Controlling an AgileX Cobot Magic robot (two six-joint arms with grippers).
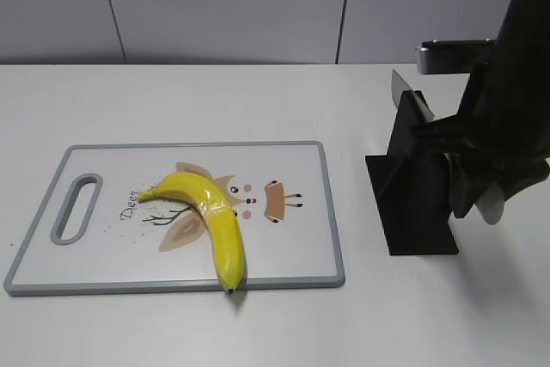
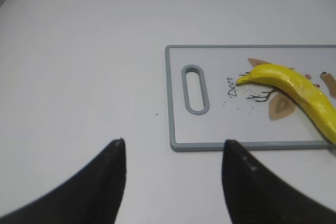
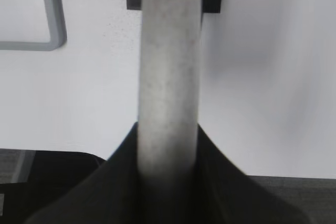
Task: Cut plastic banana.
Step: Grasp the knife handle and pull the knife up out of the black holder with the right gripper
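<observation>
Yellow and whole, the plastic banana (image 1: 206, 221) lies uncut on the cutting board (image 1: 103, 169). Right gripper (image 3: 168, 153) clamps the knife handle (image 3: 169, 66) at the black stand (image 1: 412, 186) — cutting not begun — while the left gripper (image 2: 173, 150) hangs open beside the board.

From my exterior view, the plastic banana (image 1: 209, 223) lies on the cutting board (image 1: 284, 255), its tip overhanging the near edge. The knife stand (image 1: 411, 186) sits on the table (image 1: 172, 92) right of the board — apart from it. The right gripper (image 3: 168, 145) closes on what I take to be the knife handle (image 3: 169, 66), beside the stand.
</observation>
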